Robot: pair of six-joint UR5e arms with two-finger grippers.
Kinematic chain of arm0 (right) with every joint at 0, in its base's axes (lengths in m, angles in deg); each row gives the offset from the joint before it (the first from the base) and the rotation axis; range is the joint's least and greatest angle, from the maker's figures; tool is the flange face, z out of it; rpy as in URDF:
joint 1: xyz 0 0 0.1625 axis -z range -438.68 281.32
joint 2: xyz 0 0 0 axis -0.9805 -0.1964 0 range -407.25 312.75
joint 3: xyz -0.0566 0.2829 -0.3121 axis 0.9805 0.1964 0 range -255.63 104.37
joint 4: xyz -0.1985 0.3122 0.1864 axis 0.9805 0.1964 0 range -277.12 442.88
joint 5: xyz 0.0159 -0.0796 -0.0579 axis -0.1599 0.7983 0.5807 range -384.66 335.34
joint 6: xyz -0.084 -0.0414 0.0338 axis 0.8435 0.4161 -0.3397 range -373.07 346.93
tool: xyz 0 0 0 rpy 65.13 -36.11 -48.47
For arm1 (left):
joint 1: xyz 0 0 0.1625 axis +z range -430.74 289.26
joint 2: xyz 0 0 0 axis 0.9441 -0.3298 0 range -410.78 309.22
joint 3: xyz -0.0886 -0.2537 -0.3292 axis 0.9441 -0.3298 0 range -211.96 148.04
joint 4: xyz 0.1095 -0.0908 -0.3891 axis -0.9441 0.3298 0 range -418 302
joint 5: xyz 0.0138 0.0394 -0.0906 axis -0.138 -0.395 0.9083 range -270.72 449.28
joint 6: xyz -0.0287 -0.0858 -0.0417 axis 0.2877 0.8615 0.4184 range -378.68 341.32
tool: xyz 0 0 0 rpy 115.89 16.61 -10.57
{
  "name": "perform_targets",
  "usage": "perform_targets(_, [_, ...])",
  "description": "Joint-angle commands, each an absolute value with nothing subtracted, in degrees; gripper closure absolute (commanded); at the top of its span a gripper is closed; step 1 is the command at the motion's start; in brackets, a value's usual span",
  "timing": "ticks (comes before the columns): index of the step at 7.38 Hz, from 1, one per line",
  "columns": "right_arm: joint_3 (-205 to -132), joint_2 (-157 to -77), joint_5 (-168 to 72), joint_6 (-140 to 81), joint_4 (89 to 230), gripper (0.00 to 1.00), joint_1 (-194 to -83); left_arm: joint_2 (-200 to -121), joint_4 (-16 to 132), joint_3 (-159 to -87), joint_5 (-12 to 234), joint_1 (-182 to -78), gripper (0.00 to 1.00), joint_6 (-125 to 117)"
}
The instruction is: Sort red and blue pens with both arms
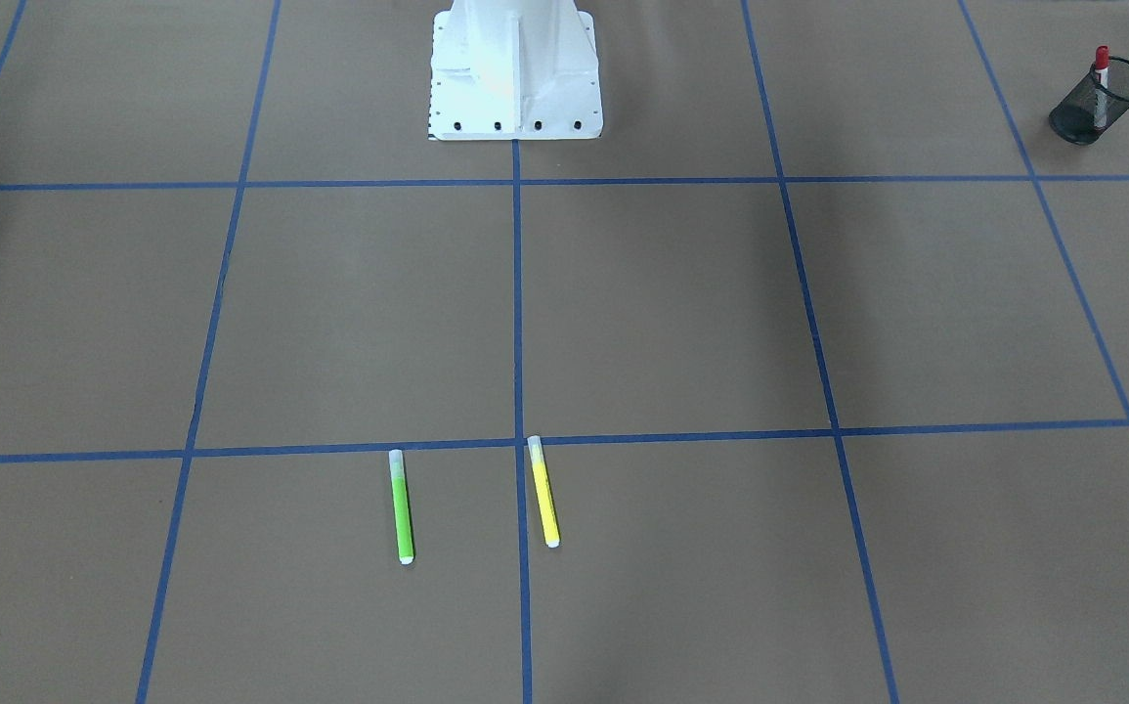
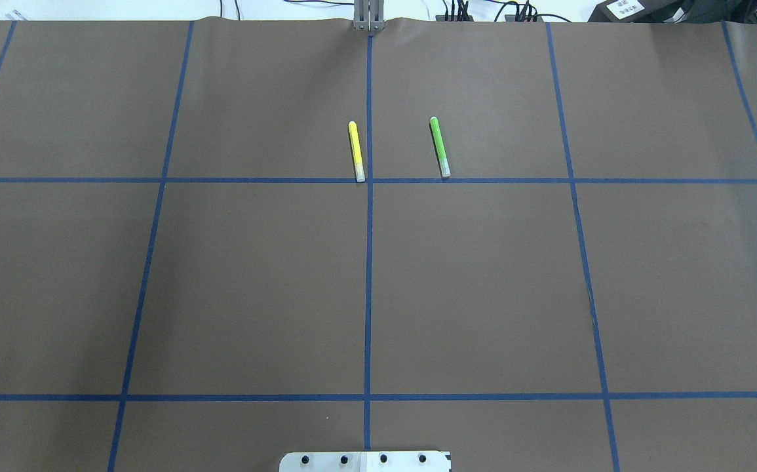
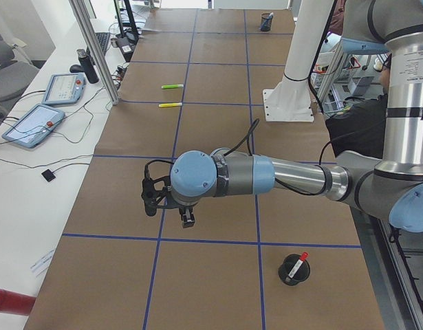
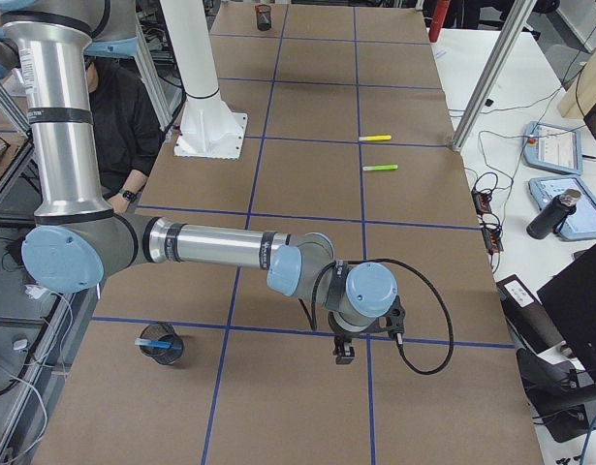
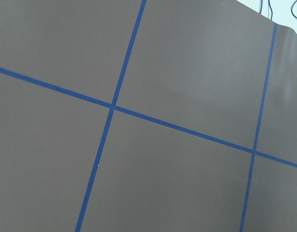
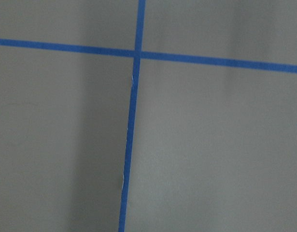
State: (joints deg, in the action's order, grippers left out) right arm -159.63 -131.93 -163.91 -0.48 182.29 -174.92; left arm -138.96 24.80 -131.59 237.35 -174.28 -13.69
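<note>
The red pen stands upright in a black mesh cup on my left side of the table; it also shows as the red pen in the exterior left view. The blue pen lies tilted inside another black mesh cup on my right side. My left gripper hangs high over the table beyond the red pen's cup. My right gripper hangs over a tape line beside the blue pen's cup. Both grippers show only in the side views, so I cannot tell if they are open or shut.
A green marker and a yellow marker lie side by side near the table's far middle. The white pedestal stands at the robot's edge. A person sits behind it. Tablets and cables line the far bench.
</note>
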Motion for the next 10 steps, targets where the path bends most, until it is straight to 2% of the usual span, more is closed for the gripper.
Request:
perform_targets(1, [-158.6, -131.6, -163.8, -10.2, 174.4, 0.00, -174.1, -139.3, 32.2, -130.2, 221.6, -168.1, 0.00, -13.6])
perform_targets(4, [-158.9, -131.4, -164.2, -16.7, 171.0, 0.00, -170.3, -139.5, 38.7, -130.5, 217.1, -158.6, 0.00, -13.7])
perform_targets(6, [-166.8, -131.4, -162.0, -25.8, 170.9, 0.00, -166.0, -139.5, 39.8, -131.9, 217.9, -158.1, 0.00, -7.9])
perform_targets(8, [-174.5, -131.4, -160.0, -25.8, 184.0, 0.00, -164.6, -138.5, 39.6, -133.9, 222.1, -158.1, 0.00, -1.1])
perform_targets(10, [-174.9, -133.2, -159.0, -24.8, 184.6, 0.00, -164.6, -136.7, 39.9, -133.3, 222.1, -158.1, 0.00, -2.0])
